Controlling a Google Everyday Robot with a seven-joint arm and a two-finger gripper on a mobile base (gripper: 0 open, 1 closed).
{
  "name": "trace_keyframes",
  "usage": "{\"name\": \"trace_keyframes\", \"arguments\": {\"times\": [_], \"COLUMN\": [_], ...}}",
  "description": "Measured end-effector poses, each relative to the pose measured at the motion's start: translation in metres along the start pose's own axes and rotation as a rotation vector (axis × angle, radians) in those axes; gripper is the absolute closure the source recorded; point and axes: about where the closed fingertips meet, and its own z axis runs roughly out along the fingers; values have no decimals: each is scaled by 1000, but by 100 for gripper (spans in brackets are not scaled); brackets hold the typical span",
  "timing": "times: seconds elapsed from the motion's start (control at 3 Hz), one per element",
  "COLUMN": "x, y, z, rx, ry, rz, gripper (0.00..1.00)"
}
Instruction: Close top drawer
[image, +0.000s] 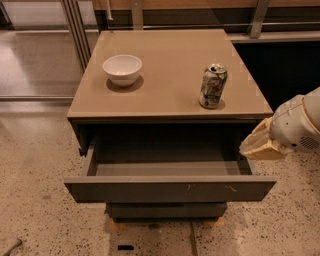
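At the right edge of the view, the gripper (257, 144) hangs just beside the right rear corner of the top drawer (170, 189), about level with its side wall; it is clenched shut. The drawer stands pulled well out from under the cabinet top (170, 97), its shallow grey box showing nothing inside and its flat scuffed front facing the camera. A lower drawer front (167, 210) sits set back beneath it.

To close it well, the gripper probably needs to come round to the outer face of the front panel, since from its present spot beside the box it has nothing to push against. A push near the middle of the panel, straight toward the cabinet, should keep the drawer from skewing on its runners; a push at the right end could twist it. A steady, slow shove is wise, as the bowl (122, 69) and the upright can (212, 86) on top could be jolted.
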Motion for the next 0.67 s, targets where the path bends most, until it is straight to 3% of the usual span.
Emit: {"name": "trace_keyframes", "arguments": {"times": [0.33,0.67], "x": [0,13], "y": [0,12], "z": [-1,18], "rx": [2,-10], "ry": [3,2], "rz": [-1,-40], "gripper": [100,100]}}
